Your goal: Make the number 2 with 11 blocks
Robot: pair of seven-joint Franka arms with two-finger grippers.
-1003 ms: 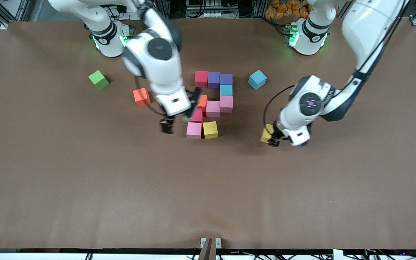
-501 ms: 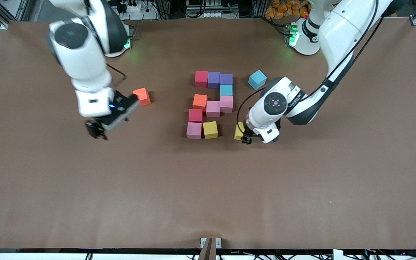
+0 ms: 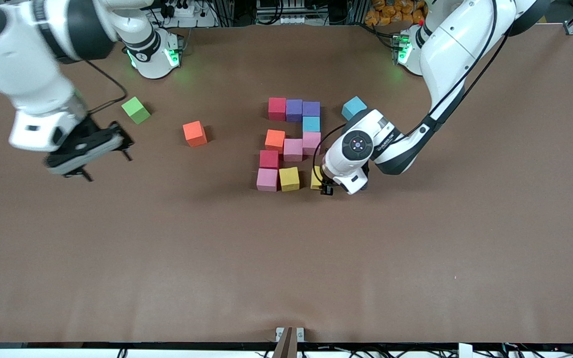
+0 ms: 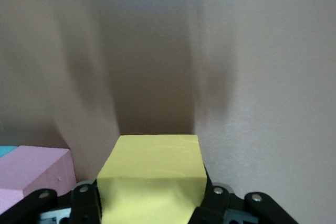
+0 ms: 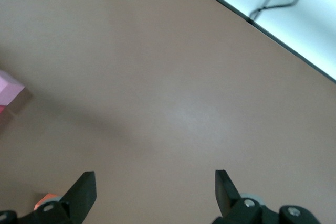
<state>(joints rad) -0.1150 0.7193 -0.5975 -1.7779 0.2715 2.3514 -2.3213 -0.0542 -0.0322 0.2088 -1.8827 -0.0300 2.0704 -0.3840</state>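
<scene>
Ten blocks (image 3: 293,144) are sitting in the figure as I am carrying the last yellow cube (image 3: 316,178), clamped in my left gripper (image 3: 324,188), in beside the bottom row's yellow block (image 3: 289,178), while my right gripper (image 3: 87,149), fingers wide and empty, is pulling away toward its end of the table.

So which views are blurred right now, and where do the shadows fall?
Front view: the right gripper is smeared by motion over bare table at the right arm's end; the blocks are sharp, and soft shadow pools under the left gripper. Left wrist view: the yellow block it holds is crisp, with a dark shadow on the table past it. Right wrist view: soft with motion, a dark shadow band across its left side.
</scene>
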